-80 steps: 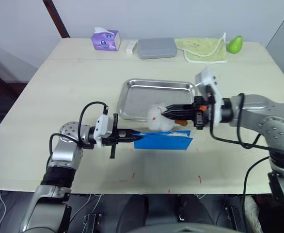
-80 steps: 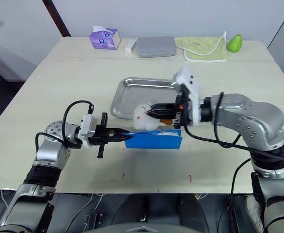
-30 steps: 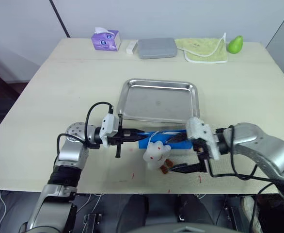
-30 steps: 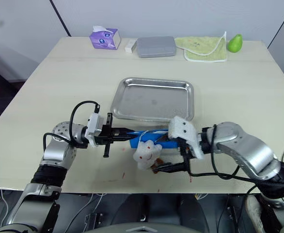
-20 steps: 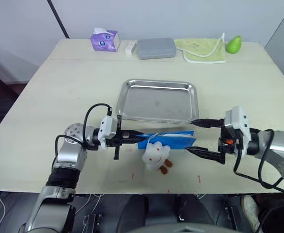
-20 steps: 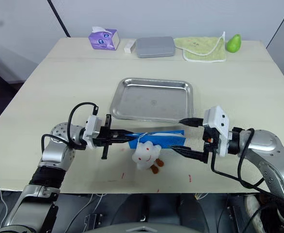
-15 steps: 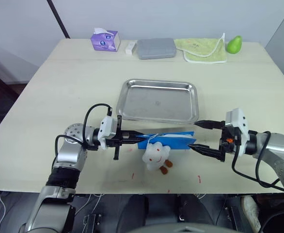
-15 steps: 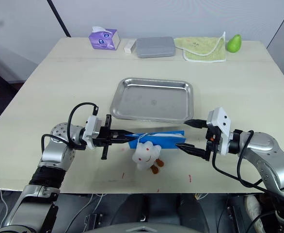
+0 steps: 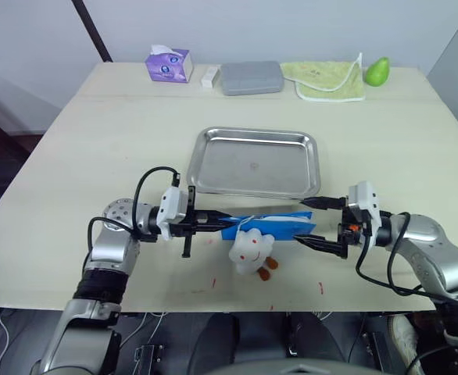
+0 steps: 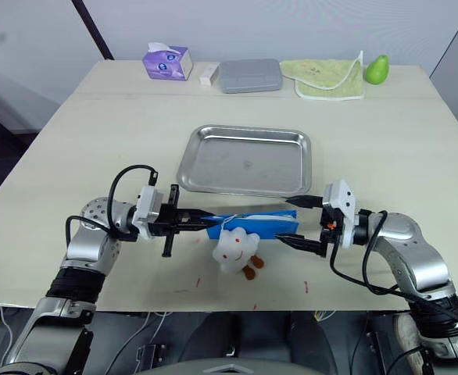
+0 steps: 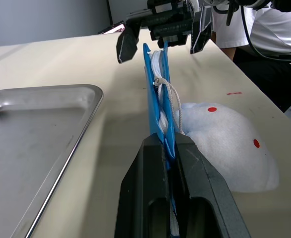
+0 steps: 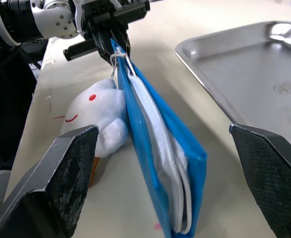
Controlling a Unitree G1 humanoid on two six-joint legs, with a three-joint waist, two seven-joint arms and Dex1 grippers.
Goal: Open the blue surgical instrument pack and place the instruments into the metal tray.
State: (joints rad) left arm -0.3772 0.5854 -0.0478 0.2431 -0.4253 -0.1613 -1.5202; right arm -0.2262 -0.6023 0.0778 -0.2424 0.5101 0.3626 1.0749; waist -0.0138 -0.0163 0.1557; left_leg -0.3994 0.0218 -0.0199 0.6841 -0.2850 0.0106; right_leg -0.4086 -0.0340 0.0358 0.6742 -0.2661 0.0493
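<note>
Pale wood forms the bench [image 9: 119, 133], and along its far edge a purple tissue box [image 9: 169, 63], a grey case [image 9: 252, 77], a green cloth [image 9: 330, 80] and a green pear [image 9: 377, 71] are lined up. Near the middle the metal tray [image 9: 254, 163] is seen, with nothing lying in it. Just in front of the tray the blue surgical instrument pack [image 9: 268, 225] is held on edge, its left end clamped between the closed fingers of the left claw [image 9: 217, 221]. At the pack's other end the right claw [image 9: 309, 223] is spread wide, one finger on each side of that end, neither clearly touching it. Whitish inner sheeting is visible in the pack's open end. A small white plush toy [image 9: 251, 251] lies against the pack's near side.
</note>
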